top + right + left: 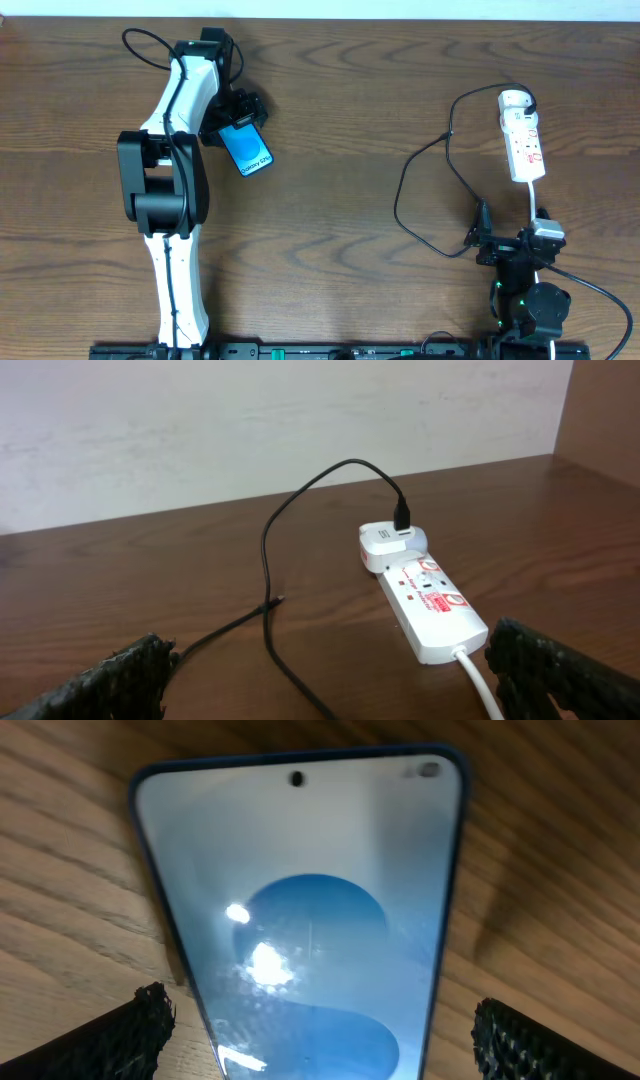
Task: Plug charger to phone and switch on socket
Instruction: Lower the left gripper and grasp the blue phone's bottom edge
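Note:
The phone (247,150) lies flat on the wooden table at the left, its blue screen up. My left gripper (238,118) is open over the phone's far end. In the left wrist view the phone (310,900) lies between the two fingers of the left gripper (320,1025), and neither finger touches it. The socket (524,140) lies at the far right, and it shows in the right wrist view (430,605). The charger cable (405,195) runs from a white adapter (392,545) on the socket. It loops across the table to its plug tip (283,598). My right gripper (325,660) is open and empty, and the cable passes by its left finger.
The socket's white cord (480,680) runs back toward my right gripper (510,235). The table's far edge meets a white wall (250,430).

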Controlling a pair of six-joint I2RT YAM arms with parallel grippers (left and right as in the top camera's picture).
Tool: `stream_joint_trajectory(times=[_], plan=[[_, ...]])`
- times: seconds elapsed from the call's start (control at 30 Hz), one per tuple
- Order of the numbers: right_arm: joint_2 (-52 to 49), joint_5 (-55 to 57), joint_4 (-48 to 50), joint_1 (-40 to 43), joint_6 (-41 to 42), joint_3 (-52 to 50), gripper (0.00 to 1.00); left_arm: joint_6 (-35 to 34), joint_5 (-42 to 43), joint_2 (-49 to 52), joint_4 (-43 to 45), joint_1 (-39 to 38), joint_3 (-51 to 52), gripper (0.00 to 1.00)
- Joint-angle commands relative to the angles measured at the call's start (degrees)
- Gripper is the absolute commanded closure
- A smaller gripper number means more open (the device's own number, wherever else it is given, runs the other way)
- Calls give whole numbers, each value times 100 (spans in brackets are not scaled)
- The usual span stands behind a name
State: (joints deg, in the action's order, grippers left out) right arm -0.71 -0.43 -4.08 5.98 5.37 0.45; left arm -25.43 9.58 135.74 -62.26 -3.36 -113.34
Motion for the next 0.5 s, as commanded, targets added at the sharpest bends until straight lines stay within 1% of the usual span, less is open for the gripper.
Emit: stream_joint_trajectory(times=[0.0, 0.33, 0.47], plan=[[33, -11, -20, -50, -74, -15, 1, -321, -315, 92, 63, 26, 197, 2], [33, -11, -22, -50, -74, -15, 1, -319, -256, 92, 542, -66, 761, 2], [33, -13, -22, -50, -74, -15, 1, -321, -254, 92, 551, -142, 822, 2]])
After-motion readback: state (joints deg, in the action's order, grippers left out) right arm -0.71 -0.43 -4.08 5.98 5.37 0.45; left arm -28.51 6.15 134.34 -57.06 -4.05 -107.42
